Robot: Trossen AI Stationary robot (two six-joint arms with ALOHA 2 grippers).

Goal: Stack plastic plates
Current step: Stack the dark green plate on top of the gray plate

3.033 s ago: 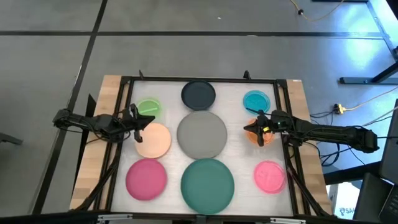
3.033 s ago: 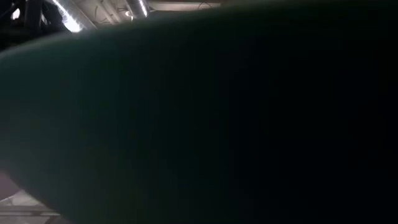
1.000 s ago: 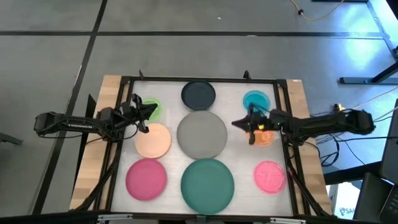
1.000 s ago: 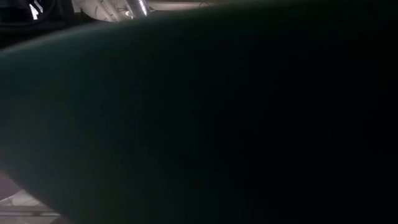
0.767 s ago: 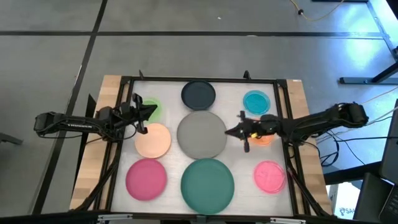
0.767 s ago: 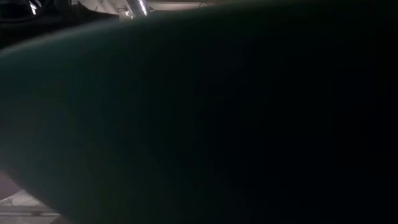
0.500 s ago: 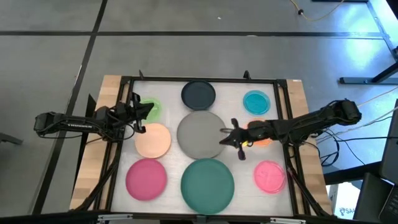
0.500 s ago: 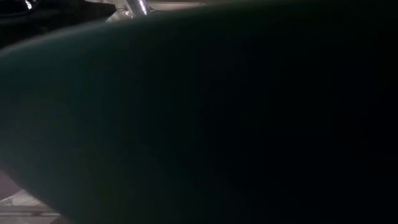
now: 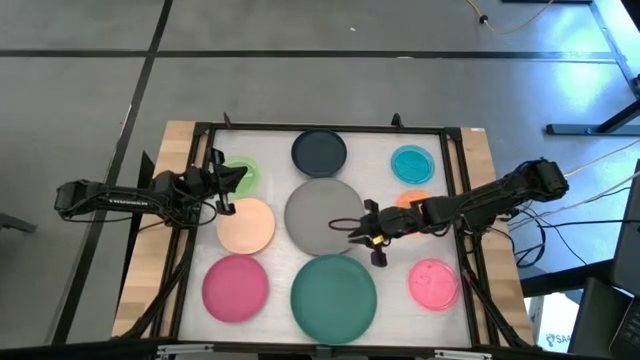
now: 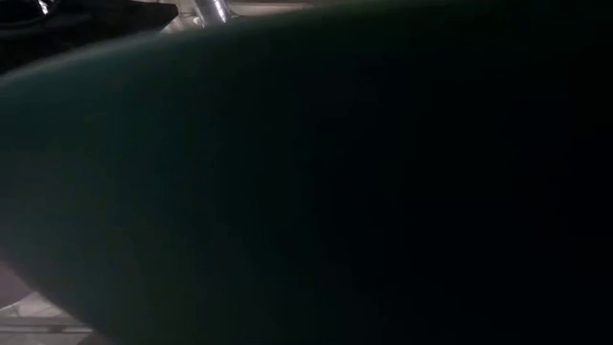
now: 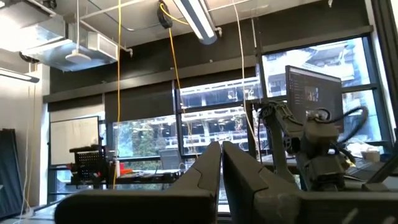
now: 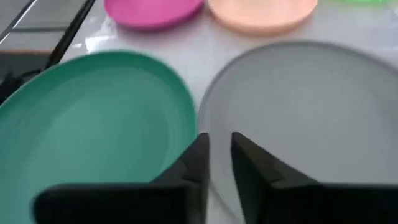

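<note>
Lab: ceiling ducts point(image 11: 74, 46), monitor point(image 11: 314, 93)

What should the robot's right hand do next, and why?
Probably dip the right gripper a little lower to catch the large grey plate by its rim. Its fingers are slightly parted, right at that rim, beside the dark green plate. No plate is held yet.

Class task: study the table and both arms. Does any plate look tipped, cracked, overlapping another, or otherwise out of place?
Nothing stands out. All nine plates lie flat and apart on the table. The right gripper sits by the grey plate; the left gripper waits near the small green plate.
</note>
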